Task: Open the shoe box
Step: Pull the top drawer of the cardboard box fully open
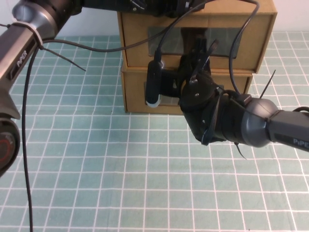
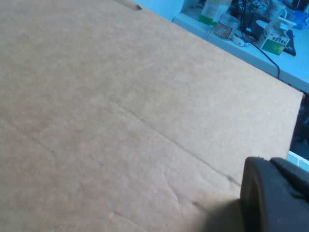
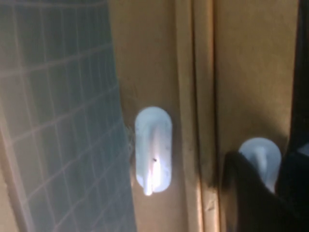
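In the high view, two stacked boxes stood at the back of the counter [image 1: 96,169]. The right end effector [image 1: 197,50] was pressed close to the front of the upper shoe box [image 1: 241,34], above the lower shoe box [image 1: 137,96]. Its width was hidden behind the wrist. The left arm [image 1: 29,43] reached over toward the stack's top.

In the left wrist view, plain cardboard filled most of the frame. Only a dark edge of the left end effector [image 2: 275,193] showed at the lower right, so its opening could not be told.

In the right wrist view, the lower handle [image 3: 153,150] sat free. The upper handle [image 3: 260,152] was half hidden by the right end effector. The step was probably taking that handle. The next move called for a firm pinch and a straight pull outward.
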You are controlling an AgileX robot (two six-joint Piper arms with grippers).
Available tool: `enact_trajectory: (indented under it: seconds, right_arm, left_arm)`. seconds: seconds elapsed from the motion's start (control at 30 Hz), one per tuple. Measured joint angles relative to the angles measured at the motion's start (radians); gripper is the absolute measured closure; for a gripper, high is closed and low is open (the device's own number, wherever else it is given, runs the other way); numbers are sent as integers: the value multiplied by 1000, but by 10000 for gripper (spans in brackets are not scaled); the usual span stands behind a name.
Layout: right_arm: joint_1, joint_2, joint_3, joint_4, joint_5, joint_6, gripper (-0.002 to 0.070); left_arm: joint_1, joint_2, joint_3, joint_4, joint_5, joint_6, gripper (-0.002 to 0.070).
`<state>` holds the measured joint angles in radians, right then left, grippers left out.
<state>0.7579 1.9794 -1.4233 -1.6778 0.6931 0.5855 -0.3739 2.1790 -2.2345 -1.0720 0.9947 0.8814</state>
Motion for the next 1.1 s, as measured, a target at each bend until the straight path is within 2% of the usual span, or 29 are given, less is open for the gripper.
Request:
enact_trajectory:
  seconds: [0.33,0.4,0.67,1.1]
  right_arm:
    - [13,5,-1,7,25,61,556]
    - [25,6,-1,13,40,75,585]
    - [60,13,-1,25,93,111,589]
    - [130,-29,59,51,168,181,607]
  left_arm:
    - [0,0,-4,45,-2,-36,680]
    - [0,1,-16,69,2,-60,680]
    - [-6,33,-119,174,69,-154,680]
    - [-6,43,-132,205,84,-187,682]
